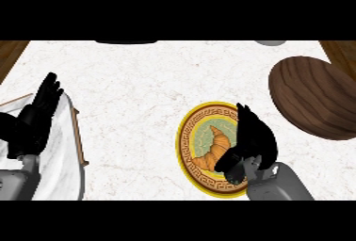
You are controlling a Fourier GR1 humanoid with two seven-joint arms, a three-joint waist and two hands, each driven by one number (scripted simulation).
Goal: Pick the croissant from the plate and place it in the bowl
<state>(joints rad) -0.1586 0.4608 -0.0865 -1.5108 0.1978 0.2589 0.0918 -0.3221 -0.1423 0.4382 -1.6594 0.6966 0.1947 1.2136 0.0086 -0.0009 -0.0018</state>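
Croissant [214, 149] lies on the plate [189, 141], near the middle, with its thin tip pointing up and its fat curved end lower down. It is golden brown. The plate is round with a yellow rim and a dark key pattern running around it, and its middle is pale green. It sits flat on the worktop [139, 80], which is white marble with faint lines.

The right hand [252, 136] is over the right side of the plate. It is black, and its fingers are straight and point up, away from the robot. The thumb reaches down and left, close to the fat end of the croissant. The hand is spread out, not closed on anything, and I cannot tell if the thumb touches the croissant. The grey forearm comes in from the bottom right.

The wooden bowl [313, 96] is up and to the right of the plate, near the right edge. It is dark brown and does not touch the plate.

The left hand [38, 115] rests far to the left, fingers up and relaxed, holding nothing. It is over a white board with a thin wooden edge [80, 136].
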